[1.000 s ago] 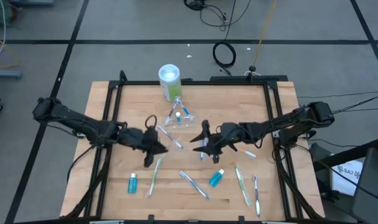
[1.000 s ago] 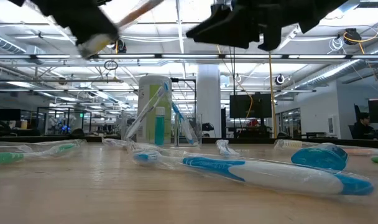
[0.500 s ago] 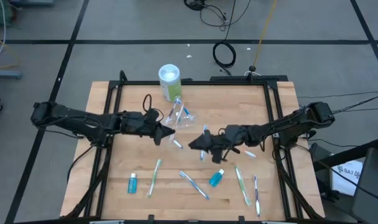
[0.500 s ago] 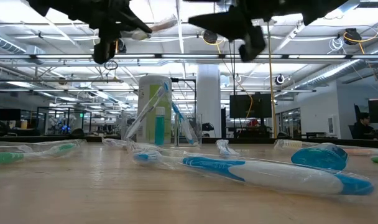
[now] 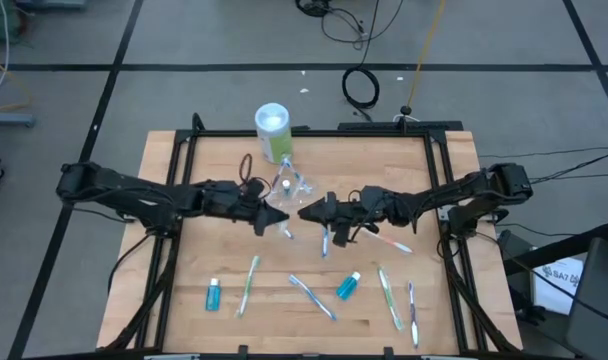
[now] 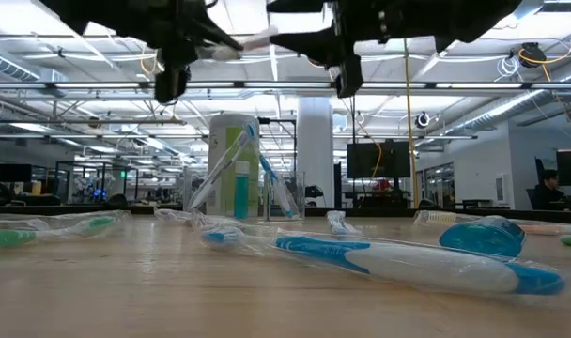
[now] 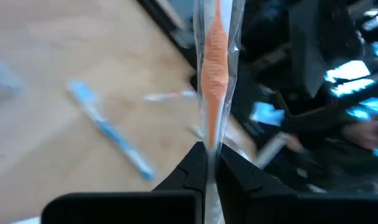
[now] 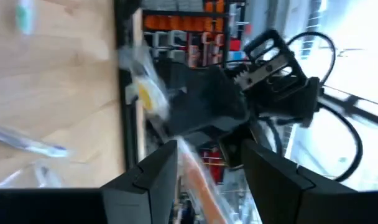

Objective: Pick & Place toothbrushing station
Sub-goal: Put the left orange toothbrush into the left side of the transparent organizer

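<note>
An orange toothbrush (image 7: pixel 214 68) in a clear wrapper hangs high over the table's middle, with my left gripper (image 5: pixel 272 214) shut on it. My right gripper (image 5: pixel 306 211) faces it from the right. It is open, and its fingers stand on either side of the toothbrush's free end (image 8: pixel 195 171); I cannot tell whether they touch it. The clear container (image 5: pixel 292 188) stands behind them with several toothbrushes leaning in it. More toothbrushes (image 5: pixel 249 283) and two teal tubes (image 5: pixel 348 286) lie flat on the table's near half. My left gripper pinches the wrapped toothbrush between its two fingers near one end (image 7: pixel 211 138). The fingers come about level from the table's left, and the toothbrush runs on in line with them toward the right gripper. It is lifted clear of the table.
A green-and-white canister (image 5: pixel 272 132) stands at the far edge behind the container. A black frame (image 5: pixel 314 131) runs round the wooden table. Bare wood lies at the far right and far left.
My left gripper has carried the toothbrush toward the far edge and the table's middle, rolling as it went. My right gripper has rolled and come left toward it, so the two now face each other tip to tip.
</note>
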`<state>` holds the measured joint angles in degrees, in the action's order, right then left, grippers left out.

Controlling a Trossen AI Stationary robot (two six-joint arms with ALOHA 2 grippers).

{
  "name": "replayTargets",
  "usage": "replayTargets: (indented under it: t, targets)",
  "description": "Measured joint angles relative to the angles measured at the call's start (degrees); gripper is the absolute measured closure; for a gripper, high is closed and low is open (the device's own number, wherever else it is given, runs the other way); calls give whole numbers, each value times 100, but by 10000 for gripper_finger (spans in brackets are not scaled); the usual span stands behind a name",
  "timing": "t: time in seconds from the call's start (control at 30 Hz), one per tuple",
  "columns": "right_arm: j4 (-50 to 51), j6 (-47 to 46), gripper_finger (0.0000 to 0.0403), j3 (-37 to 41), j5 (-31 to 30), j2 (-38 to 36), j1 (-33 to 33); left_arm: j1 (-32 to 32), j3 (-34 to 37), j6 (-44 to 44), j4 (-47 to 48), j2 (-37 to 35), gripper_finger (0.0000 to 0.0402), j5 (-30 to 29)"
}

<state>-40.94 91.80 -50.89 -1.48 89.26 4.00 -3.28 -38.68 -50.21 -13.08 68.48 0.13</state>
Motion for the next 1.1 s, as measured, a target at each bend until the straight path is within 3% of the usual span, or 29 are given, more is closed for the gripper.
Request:
replayTargets:
  t: [0.17,0.27,0.53,0.83,0.97,1.1]
  targets:
    - [128,99,232,34,-172,53,-37,92,0,-191,-1251,613,391,895]
    - [187,172,232,10,-243,109,-56,201,0,-359,-1425,785,376,1172]
    - [173,230,232,18,-318,113,-11,356,-2,-434,-1456,1013,394,1456]
    - [-62,494,232,18,-255,111,28,368,-4,-610,-1683,1007,378,1815]
    - [-362,509,232,18,223,111,-16,378,-4,-815,-1748,1007,394,1946]
    - [-434,503,232,18,296,111,-49,395,-4,-1093,-1805,1007,380,2053]
